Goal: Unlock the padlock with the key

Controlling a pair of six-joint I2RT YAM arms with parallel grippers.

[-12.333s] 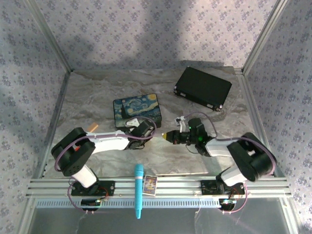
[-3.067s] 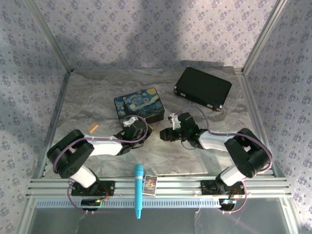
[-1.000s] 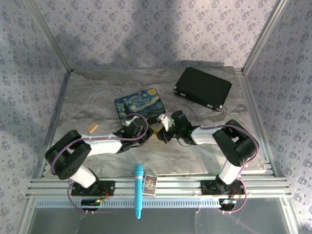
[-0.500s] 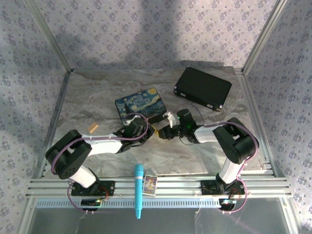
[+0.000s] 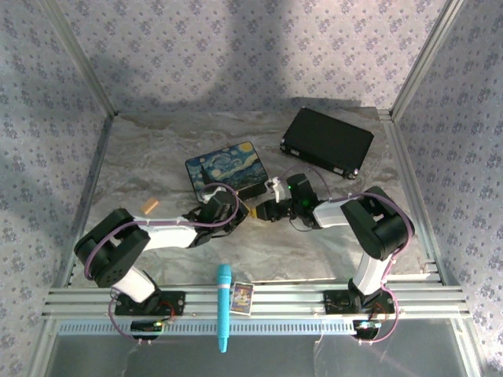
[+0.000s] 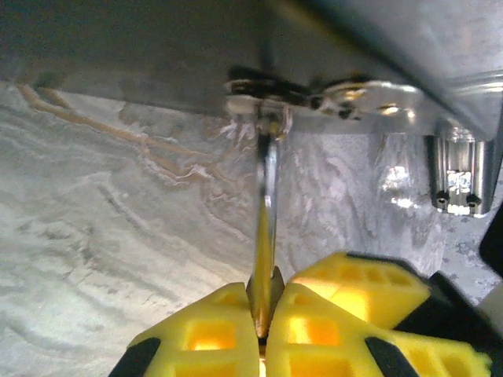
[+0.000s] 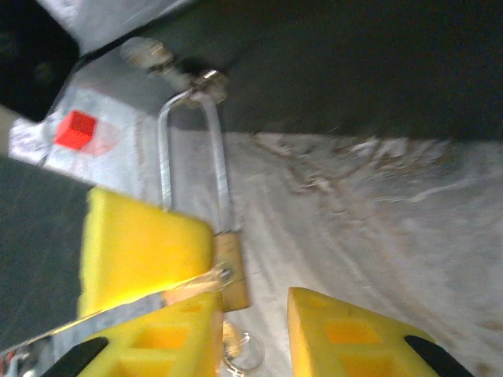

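Okay, far left: a small tan piece [image 5: 149,206] lies on the marbled table [image 5: 157,157], well apart from the rest. The left gripper [image 5: 236,214] reaches in low toward the middle. In its wrist view the yellow fingers [image 6: 206,336] are pressed together with no gap, pinching the padlock [image 6: 266,236], seen edge-on as a thin silver-gold strip. That strip runs up to a small metal loop fitting [image 6: 314,96] under a dark edge.

The blue starry tin [image 5: 226,169] sits just behind both grippers. At the near edge a cyan stick [image 5: 223,306] lies across the rail with a small card [image 5: 241,297] just beside it.

From above, the padlock is a gold speck mid-table, between the two gripper tips. The right gripper [image 5: 266,210] faces the left one, close up.

In the right wrist view the jaws stand part open, with a clear gap. The brass body [image 7: 230,271] with its silver shackle [image 7: 218,157] sits close against one finger. The other finger [image 7: 354,338] is apart from it. The left gripper's yellow pad covers one leg of the shackle.

The key [image 7: 238,349] looks like a blurry silvery ring just under the body, in the gap. I cannot tell if either finger touches it.

Far right, a black case [image 5: 327,141] lies at the back, well apart.
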